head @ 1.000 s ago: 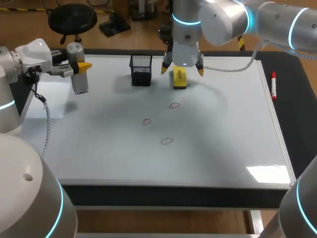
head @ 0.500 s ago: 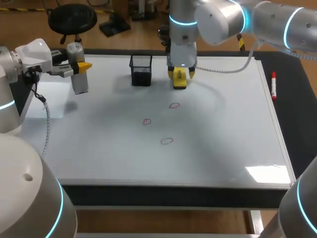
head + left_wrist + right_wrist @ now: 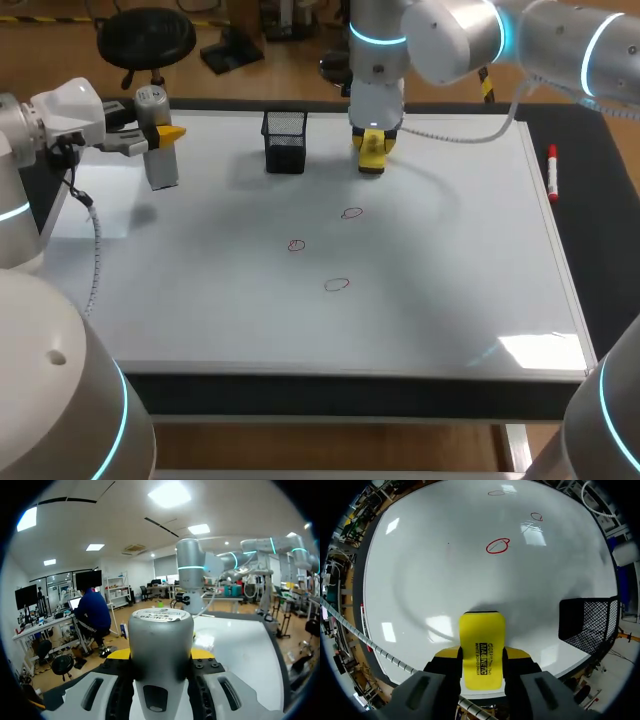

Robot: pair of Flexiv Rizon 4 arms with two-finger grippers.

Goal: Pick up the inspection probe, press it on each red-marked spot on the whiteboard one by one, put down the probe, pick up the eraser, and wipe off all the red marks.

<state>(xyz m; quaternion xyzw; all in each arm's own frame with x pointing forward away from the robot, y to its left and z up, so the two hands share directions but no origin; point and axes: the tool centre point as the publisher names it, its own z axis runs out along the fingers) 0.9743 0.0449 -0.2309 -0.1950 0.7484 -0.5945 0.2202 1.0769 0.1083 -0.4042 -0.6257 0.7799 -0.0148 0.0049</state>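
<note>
My left gripper (image 3: 165, 133) is at the whiteboard's (image 3: 450, 300) far left corner, shut on the grey cylindrical probe (image 3: 158, 152), which it holds upright. In the left wrist view the probe (image 3: 161, 637) fills the gap between the yellow fingertips (image 3: 202, 653). At the board's far edge, my right gripper (image 3: 372, 148) points down, shut on the yellow eraser (image 3: 372, 155). The right wrist view shows the eraser (image 3: 481, 642) clamped between both fingers (image 3: 517, 653), low over the board. Three red circles (image 3: 351, 213), (image 3: 296, 245), (image 3: 337, 285) are drawn mid-board; the nearest circle (image 3: 497, 545) lies ahead of the eraser.
A black mesh basket (image 3: 285, 140) stands on the board's far edge, just left of the right gripper, and shows beside the eraser as the basket (image 3: 585, 622) in the right wrist view. A red marker (image 3: 552, 170) lies on the black table top, just right of the board.
The right gripper's fingers went from wide open around the eraser to shut on it, and the eraser has shifted slightly right. The left arm and probe have not moved.
</note>
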